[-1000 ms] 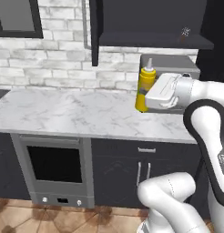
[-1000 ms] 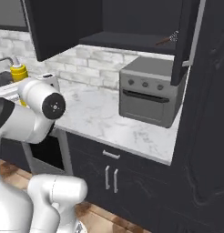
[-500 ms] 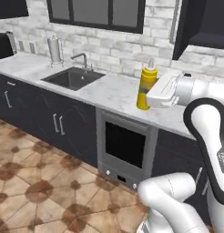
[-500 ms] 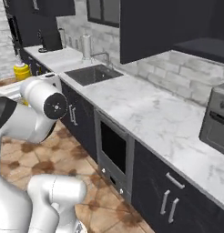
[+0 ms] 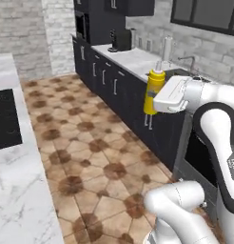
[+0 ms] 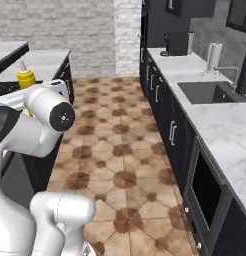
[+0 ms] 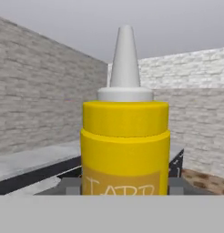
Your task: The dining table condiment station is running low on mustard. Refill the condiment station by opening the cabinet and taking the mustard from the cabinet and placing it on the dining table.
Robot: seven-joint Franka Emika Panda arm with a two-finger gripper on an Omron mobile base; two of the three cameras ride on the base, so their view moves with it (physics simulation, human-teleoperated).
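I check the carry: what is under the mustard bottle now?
Under the mustard, held upright in the hand, is brown tiled floor, not the dining table. The hand does not cover its base.

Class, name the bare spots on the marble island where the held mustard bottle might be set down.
The dining table has open marble on the near side of the black cooktop, and more beyond it. The cooktop itself is no place to set it. The tool holds the mustard above the floor.

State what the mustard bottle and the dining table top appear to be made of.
Mustard: looks like smooth, slightly glossy yellow plastic with a pale cone nozzle; even colour, moulded ridges. Dining table: top looks like polished white marble, going by the grey veining, though it could be an imitation.
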